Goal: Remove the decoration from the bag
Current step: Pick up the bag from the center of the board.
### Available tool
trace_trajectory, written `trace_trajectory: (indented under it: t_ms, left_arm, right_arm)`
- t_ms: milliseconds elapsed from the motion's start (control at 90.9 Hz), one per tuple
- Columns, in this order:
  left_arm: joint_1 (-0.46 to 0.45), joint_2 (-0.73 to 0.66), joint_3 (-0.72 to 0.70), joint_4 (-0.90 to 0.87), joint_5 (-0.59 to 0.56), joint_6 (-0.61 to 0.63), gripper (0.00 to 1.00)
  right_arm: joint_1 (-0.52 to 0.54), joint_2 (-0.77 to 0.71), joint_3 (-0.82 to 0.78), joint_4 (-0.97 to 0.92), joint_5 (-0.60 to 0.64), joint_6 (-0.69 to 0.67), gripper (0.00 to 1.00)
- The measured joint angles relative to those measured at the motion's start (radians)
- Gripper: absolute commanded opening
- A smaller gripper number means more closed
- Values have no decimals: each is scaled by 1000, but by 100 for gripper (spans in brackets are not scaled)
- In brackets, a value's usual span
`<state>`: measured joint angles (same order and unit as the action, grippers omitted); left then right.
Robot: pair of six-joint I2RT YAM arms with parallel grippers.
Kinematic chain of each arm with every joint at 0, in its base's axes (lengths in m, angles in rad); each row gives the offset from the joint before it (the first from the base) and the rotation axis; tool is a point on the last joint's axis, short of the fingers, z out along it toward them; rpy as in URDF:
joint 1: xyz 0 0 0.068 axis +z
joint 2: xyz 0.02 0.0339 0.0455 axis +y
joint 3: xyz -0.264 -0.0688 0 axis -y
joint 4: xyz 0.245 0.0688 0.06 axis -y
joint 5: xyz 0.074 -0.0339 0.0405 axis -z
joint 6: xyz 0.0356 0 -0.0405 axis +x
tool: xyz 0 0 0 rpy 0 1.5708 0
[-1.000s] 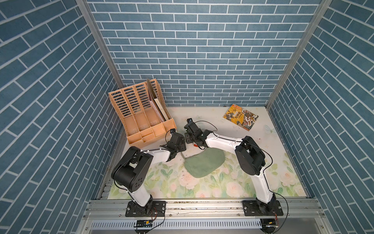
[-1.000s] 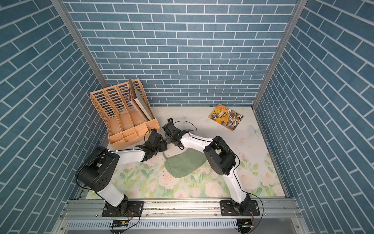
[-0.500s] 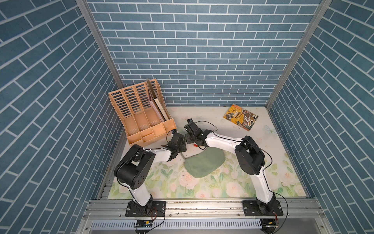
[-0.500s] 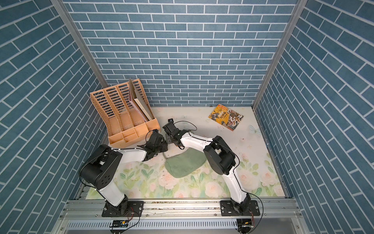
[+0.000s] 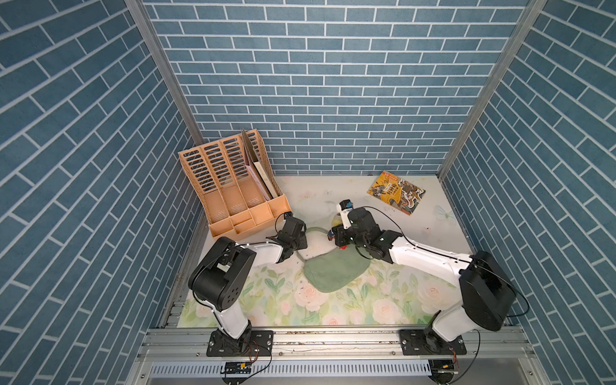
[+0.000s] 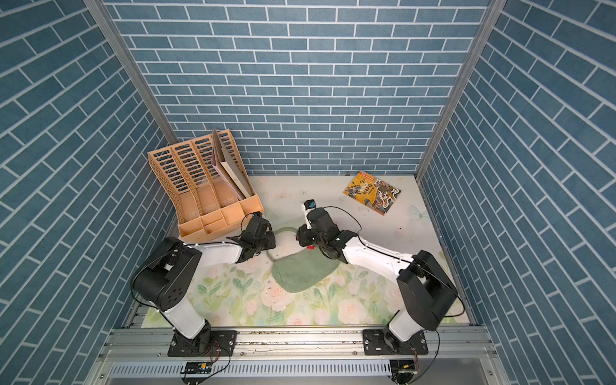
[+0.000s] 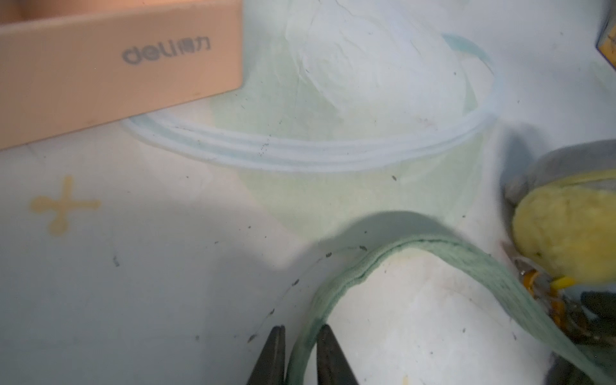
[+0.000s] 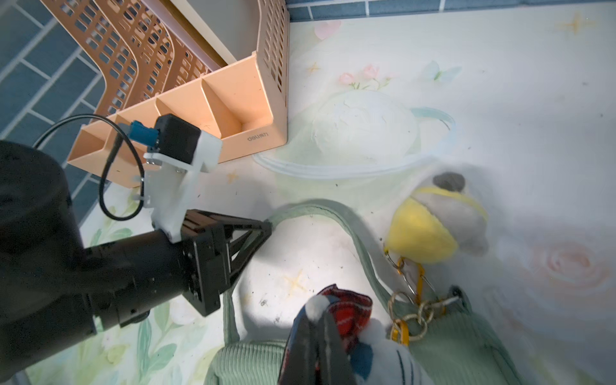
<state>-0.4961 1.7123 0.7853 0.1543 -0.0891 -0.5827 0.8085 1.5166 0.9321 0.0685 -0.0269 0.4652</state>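
Blue brick-pattern walls [image 5: 316, 83] close in a table [image 5: 383, 300] covered with a floral mat. In both top views the bag [image 5: 335, 275] lies flat near the table's middle, toward the front. Its strap [image 5: 313, 230] loops back toward the peach file rack [image 5: 233, 190]. A picture book [image 5: 396, 192] lies well apart, near the far right corner. The left gripper [image 5: 302, 242] sits low and the right gripper [image 5: 336, 239] is raised above the bag's far edge, facing each other across the strap loop; from up here I cannot tell how their fingers stand.

From the left wrist, the left gripper's two dark fingers [image 7: 328, 353] stand narrow, with the green strap between them. A yellow plush charm [image 7: 566, 233] lies just beside the strap, and the file rack's front wall stands beyond.

From the right wrist, the right gripper's fingers [image 8: 310, 346] are drawn close together on a tartan plush charm [image 8: 350, 310] at the bag's top edge. Metal rings and clasps [image 8: 416, 310] link the yellow plush charm to the bag's corner. The left gripper's tips straddle the strap, near the top of its loop.
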Motion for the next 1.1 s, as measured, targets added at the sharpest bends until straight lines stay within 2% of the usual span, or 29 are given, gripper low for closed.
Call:
trace_trajectory:
  t_ms: [110,242,418,572,737,957,1100]
  left_arm:
    - [0,-46,2,-22,2,11,16]
    - [-6,-189,2,-26,7,52,14]
    - [-24,-393,6,-7,26,147,13]
    - [-28,-466,70,-33,69,230,13]
    - [-37,-507,140,-61,122,293,12]
    - [-48,-542,157,-96,166,328,12]
    - [-49,-551,157,-124,173,345,12]
  right_arm:
    - [-28,-64,-135,52,-55,-2,29]
    - [-52,-131,-227,61,-83,-27,42]
    - [-77,-204,-171,100,-82,-139,56]
    - [-80,-199,-109,196,-76,-275,62]
    - [-80,-136,-98,293,-122,-400,65]
    - [-80,45,27,326,-179,-492,65]
    - [-80,158,117,360,-212,-508,57]
